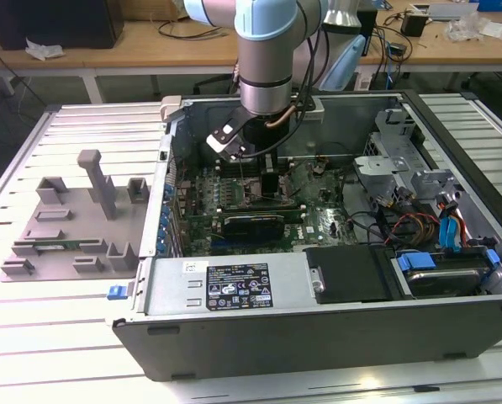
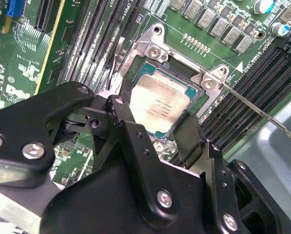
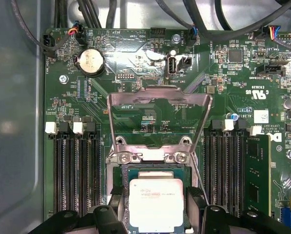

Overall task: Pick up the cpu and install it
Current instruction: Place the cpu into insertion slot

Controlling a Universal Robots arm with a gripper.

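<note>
Silver-topped cpu [image 3: 156,204], small print on its lid, sits in the motherboard socket [image 3: 152,168] below the raised metal frame [image 3: 135,97], straddled by the end effector [image 2: 155,119]; pinching or loose, cannot tell.

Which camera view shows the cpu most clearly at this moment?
The second wrist view: the cpu lies near the middle, its silver top almost fully visible. The first wrist view shows the cpu too, but at the picture's edge. In the exterior view the arm hides it.
</note>
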